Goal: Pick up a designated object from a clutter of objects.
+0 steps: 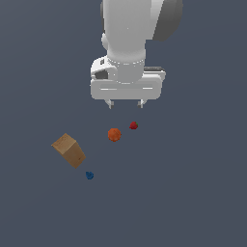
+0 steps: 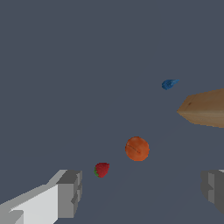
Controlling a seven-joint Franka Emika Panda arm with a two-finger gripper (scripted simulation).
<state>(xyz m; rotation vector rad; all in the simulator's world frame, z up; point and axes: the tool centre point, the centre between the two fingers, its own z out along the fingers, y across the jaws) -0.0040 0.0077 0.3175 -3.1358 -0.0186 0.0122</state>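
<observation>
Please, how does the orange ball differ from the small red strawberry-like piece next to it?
The orange ball is round and orange-red; the strawberry-like piece is deeper red, tapered, with a bit of green at one end. The ball is clearly bigger than the strawberry piece. In the exterior view the ball lies further from the open gripper than the strawberry piece does. Both are small, rest apart on the grey floor, and neither is gripped.

setting: simulated test scene | evidence: flat featureless grey floor (image 1: 193, 202), untextured rendered shapes
</observation>
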